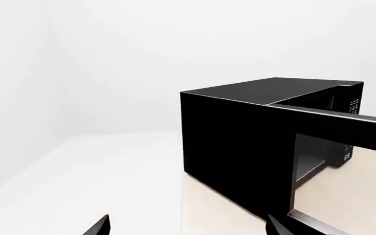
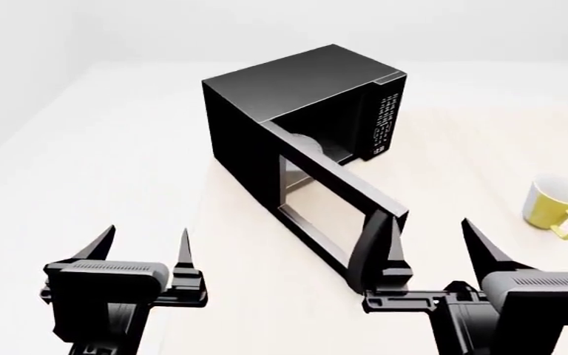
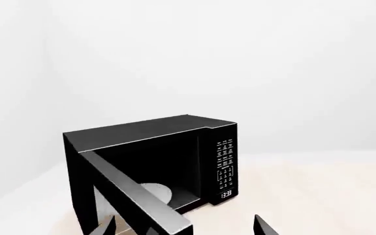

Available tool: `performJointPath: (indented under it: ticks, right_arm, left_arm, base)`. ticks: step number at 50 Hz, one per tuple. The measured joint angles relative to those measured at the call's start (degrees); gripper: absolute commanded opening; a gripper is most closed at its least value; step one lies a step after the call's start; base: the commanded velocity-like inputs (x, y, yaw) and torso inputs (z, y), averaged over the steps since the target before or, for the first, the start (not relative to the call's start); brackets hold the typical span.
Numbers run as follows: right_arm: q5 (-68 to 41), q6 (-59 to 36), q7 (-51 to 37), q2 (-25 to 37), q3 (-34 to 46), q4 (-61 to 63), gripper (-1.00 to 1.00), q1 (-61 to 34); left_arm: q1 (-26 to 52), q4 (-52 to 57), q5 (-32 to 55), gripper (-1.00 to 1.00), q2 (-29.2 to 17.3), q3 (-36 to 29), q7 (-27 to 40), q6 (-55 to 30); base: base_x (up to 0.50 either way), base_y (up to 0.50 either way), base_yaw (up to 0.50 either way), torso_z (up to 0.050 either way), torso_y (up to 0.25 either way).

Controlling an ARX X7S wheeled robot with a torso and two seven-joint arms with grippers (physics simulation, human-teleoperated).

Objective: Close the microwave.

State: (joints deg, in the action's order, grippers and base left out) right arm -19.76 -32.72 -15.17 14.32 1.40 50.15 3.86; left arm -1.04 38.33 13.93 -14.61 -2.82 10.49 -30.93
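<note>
The black microwave (image 2: 284,96) stands on the beige table (image 2: 481,148). Its windowed door (image 2: 328,203) is swung wide open toward me, with the curved handle (image 2: 368,255) at its near edge. The keypad panel (image 3: 225,169) and a white plate (image 3: 156,192) inside show in the right wrist view. My right gripper (image 2: 432,237) is open beside the door's free edge, and its left finger is close to the handle. That free edge (image 3: 142,200) lies between its fingertips in the right wrist view. My left gripper (image 2: 143,244) hangs open and empty, left of the door and apart from it.
A yellow mug (image 2: 550,205) stands on the table at the right, beyond my right gripper. The table's left edge (image 2: 200,222) runs just left of the microwave, with white floor beyond. In the left wrist view the microwave's side (image 1: 234,142) and door (image 1: 344,122) fill the right.
</note>
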Motion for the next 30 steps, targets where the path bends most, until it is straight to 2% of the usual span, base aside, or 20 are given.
performJointPath:
  ticks: [4,10,22,30]
  right_arm:
    - [-0.63,-1.68,-0.97,0.33,-0.61,1.77,1.00,-0.60]
    - [-4.56,-6.34,-5.35,2.30,-1.85,5.18,1.00,-3.44]
    - [-25.73,-0.87,-30.51,22.56,7.39,8.40,1.00,-15.44]
    - [-36.65,1.73,-40.74,31.04,13.20,8.87,1.00,-24.74]
  left_arm:
    - [0.04,-0.11,0.08,1.00,-0.09,-0.08,0.12,0.10]
    - [0.15,-0.28,0.20,1.00,-0.24,-0.15,0.33,0.18]
    - [0.23,-0.40,0.54,1.00,-0.52,-0.14,0.87,0.13]
    - [0.19,-0.32,0.92,1.00,-0.74,0.02,1.17,0.03]
  base:
    - [0.44,0.00,0.00,0.000,0.000]
    - [0.00,0.00,0.00,0.000,0.003]
    - [0.00,0.00,0.00,0.000,0.000]
    - [0.00,0.00,0.00,0.000,0.000]
